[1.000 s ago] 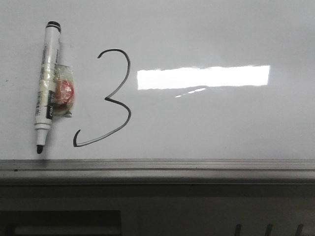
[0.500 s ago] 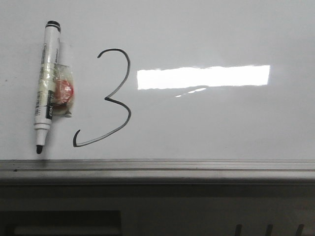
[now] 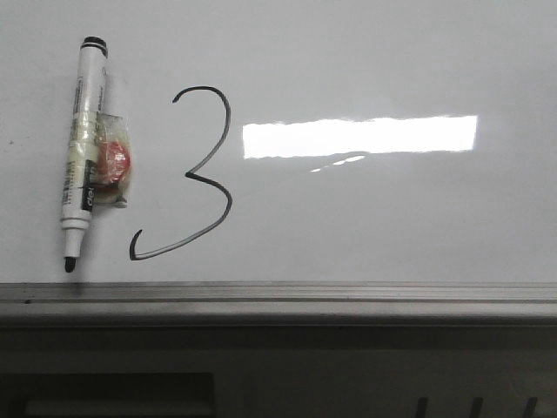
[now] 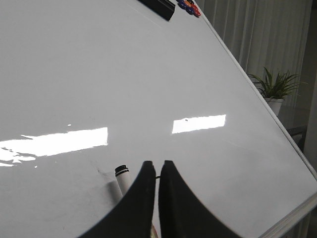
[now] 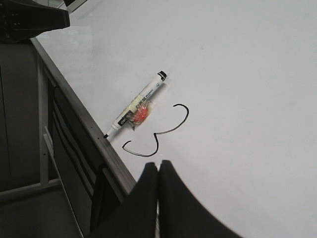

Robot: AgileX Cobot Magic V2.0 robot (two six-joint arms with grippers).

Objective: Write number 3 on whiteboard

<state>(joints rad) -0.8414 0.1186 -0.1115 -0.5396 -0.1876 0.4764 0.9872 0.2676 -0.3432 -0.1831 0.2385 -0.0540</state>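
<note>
nothing moved; thin hooked number 3 [image 3: 193, 174] on glossy whiteboard [image 3: 392, 218].

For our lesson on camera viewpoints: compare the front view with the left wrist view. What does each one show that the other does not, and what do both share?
Only the front view shows the number 3, finished in black, the red piece taped to the marker, and the marker's uncapped tip near the grey rail.

Only the left wrist view shows the left hand, its fingers slightly apart and holding nothing, a potted plant, and dark items at the board's far edge.

Both show the whiteboard, bright light reflections and the marker.
</note>
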